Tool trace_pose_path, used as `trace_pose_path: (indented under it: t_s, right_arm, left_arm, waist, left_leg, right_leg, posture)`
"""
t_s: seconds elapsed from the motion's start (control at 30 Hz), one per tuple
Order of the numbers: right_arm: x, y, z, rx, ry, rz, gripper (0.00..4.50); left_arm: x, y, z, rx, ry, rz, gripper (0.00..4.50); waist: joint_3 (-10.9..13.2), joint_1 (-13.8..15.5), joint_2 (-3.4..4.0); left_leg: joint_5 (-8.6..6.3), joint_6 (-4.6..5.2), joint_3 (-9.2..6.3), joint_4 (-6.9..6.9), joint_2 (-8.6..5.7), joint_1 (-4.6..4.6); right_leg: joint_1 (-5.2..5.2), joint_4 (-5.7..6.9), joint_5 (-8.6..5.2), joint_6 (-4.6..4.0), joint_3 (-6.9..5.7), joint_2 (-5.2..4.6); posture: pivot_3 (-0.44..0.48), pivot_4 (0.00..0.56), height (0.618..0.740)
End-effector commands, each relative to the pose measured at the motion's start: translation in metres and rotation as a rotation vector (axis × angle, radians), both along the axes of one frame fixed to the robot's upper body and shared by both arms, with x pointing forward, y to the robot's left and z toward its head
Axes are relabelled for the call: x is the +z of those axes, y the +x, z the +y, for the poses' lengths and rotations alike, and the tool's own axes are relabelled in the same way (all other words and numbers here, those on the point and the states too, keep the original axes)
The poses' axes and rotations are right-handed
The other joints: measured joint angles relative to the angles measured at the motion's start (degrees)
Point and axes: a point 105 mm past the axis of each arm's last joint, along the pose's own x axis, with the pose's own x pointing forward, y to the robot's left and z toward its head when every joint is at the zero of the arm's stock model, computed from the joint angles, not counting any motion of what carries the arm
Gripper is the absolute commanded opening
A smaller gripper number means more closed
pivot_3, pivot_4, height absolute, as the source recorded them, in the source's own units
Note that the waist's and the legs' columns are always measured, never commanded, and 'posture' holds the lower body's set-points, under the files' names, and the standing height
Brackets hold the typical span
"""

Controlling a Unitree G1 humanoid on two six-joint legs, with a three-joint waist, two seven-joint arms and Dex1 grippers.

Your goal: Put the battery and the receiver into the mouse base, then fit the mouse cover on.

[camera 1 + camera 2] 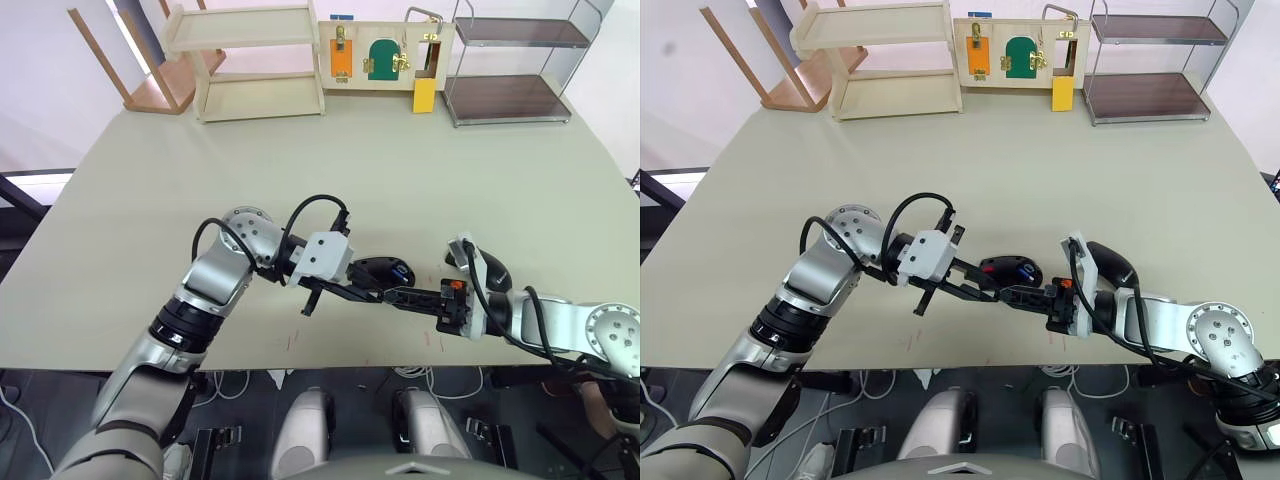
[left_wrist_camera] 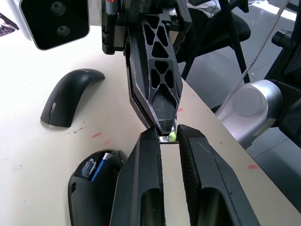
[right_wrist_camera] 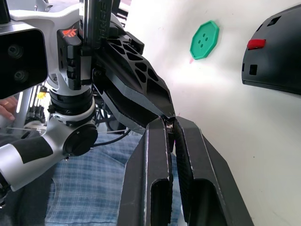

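On a pale table (image 1: 420,160), near its front edge, the left gripper (image 1: 376,295) reaches in from the left, its 2 black fingers (image 2: 150,155) drawn in narrowly around 1 tiny silvery nub with a green glint, the receiver (image 2: 168,137), held in the air just in front of the mouse base (image 1: 368,268). That 1 black oval base lies open, with 1 blue battery (image 2: 99,165) already lying in its recess. The right gripper (image 3: 169,123) meets the left tip to tip, its fingers pinched nearly together on the same nub. To the right lies 1 glossy black mouse cover (image 1: 490,265), apart from the base. 1 green octagonal disc (image 3: 204,39) sits near the base. The receiver looks light, rigid and easy to drop; it is best pinched across its flat sides, leaving the plug end free.
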Motion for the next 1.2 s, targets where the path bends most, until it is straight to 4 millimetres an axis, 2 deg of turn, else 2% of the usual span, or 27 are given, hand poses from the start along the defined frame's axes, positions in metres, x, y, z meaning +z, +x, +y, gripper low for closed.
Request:
trace_pose_path:
  t_s: [0.03, 0.1, 0.2, 0.23, 0.37, 0.4, 0.43, 0.5, 0.87, 1.03, 1.2]
  right_arm:
    - [0.018, -0.006, 0.002, 0.034, 0.059, -0.052, 0.05]
    - [0.018, -0.005, 0.002, 0.028, 0.054, -0.051, 0.05]
    - [0.017, -0.005, 0.002, 0.025, 0.052, -0.049, 0.00]
    - [0.017, -0.005, 0.001, 0.022, 0.051, -0.048, 0.00]
    - [0.017, -0.003, 0.000, 0.014, 0.051, -0.047, 0.00]
    - [0.017, -0.003, 0.000, 0.014, 0.051, -0.047, 0.00]
    - [0.017, -0.004, 0.000, 0.013, 0.051, -0.047, 0.00]
    - [0.016, -0.004, -0.001, 0.011, 0.048, -0.046, 0.00]
    - [0.028, -0.007, -0.015, -0.019, 0.029, -0.138, 0.00]
    - [0.033, -0.009, -0.023, -0.029, -0.026, -0.308, 0.00]
    - [0.024, -0.015, -0.036, -0.005, -0.196, -0.511, 0.00]
  left_arm:
    - [-0.004, 0.001, 0.006, 0.021, 0.028, 0.008, 0.01]
    - [-0.004, 0.000, 0.006, 0.026, 0.027, 0.022, 0.01]
    - [-0.002, 0.001, 0.005, 0.040, 0.008, 0.035, 1.45]
    - [-0.001, 0.001, 0.004, 0.041, 0.003, 0.032, 2.19]
    - [-0.001, 0.000, 0.006, 0.039, 0.006, 0.027, 3.36]
    - [-0.001, 0.000, 0.006, 0.040, 0.006, 0.027, 3.92]
    - [0.000, 0.000, 0.007, 0.044, 0.006, 0.025, 3.92]
    - [0.001, 0.002, 0.009, 0.056, 0.004, 0.026, 4.45]
    - [0.002, 0.023, 0.025, 0.225, -0.052, 0.055, 4.45]
    - [-0.003, 0.032, 0.027, 0.272, -0.060, 0.055, 4.45]
    - [-0.011, 0.039, 0.025, 0.297, -0.053, 0.066, 4.45]
  waist:
    - [0.0, 0.0, 0.00]
    - [0.0, 0.0, 0.00]
    - [0.0, 0.0, 0.00]
    - [0.0, 0.0, 0.00]
    - [0.0, 0.0, 0.00]
    - [0.0, 0.0, 0.00]
    - [0.0, 0.0, 0.00]
    - [0.0, 0.0, 0.00]
    - [0.0, 0.1, -0.01]
    - [0.0, 0.1, -0.02]
    - [0.0, 0.2, -0.02]
  left_leg:
    - [0.00, 0.00, 0.00, 0.00, 0.00, 0.00]
    - [0.00, 0.00, 0.00, 0.00, 0.00, 0.00]
    - [0.00, 0.00, 0.00, -0.01, 0.00, 0.00]
    - [0.00, 0.00, -0.01, -0.01, 0.00, 0.00]
    - [0.00, 0.00, -0.01, -0.02, 0.00, 0.00]
    - [0.00, 0.00, -0.01, -0.02, 0.00, 0.00]
    - [0.00, 0.00, -0.01, -0.02, 0.00, 0.00]
    - [0.00, 0.00, -0.01, -0.02, 0.00, 0.00]
    - [0.00, 0.00, -0.02, -0.03, 0.00, 0.00]
    - [0.00, 0.00, -0.02, -0.07, 0.01, -0.01]
    - [0.00, 0.00, -0.02, -0.06, 0.00, -0.01]
  right_leg:
    - [0.00, 0.00, 0.00, 0.00, 0.00, 0.00]
    - [0.00, 0.00, 0.00, 0.00, 0.00, 0.00]
    - [0.00, 0.00, 0.00, 0.00, 0.00, 0.00]
    - [0.00, -0.01, 0.00, 0.00, 0.00, 0.00]
    - [0.00, -0.01, 0.00, 0.00, -0.01, 0.00]
    - [0.00, -0.01, 0.00, 0.00, 0.00, 0.00]
    - [0.00, -0.02, 0.00, 0.00, 0.00, 0.00]
    - [0.00, -0.02, 0.00, 0.00, -0.01, 0.00]
    - [0.01, -0.04, 0.00, 0.01, -0.02, 0.00]
    - [0.00, -0.09, 0.10, 0.19, -0.04, 0.00]
    - [0.01, -0.11, 0.11, 0.21, -0.06, 0.00]
  posture:
    - [0.000, 0.150, 0.740]
    - [0.000, 0.150, 0.740]
    - [0.000, 0.150, 0.740]
    - [0.000, 0.150, 0.740]
    - [0.000, 0.150, 0.740]
    - [0.000, 0.150, 0.740]
    - [0.000, 0.150, 0.740]
    - [0.000, 0.150, 0.740]
    - [0.000, 0.150, 0.740]
    - [0.000, 0.150, 0.740]
    - [0.000, 0.150, 0.740]
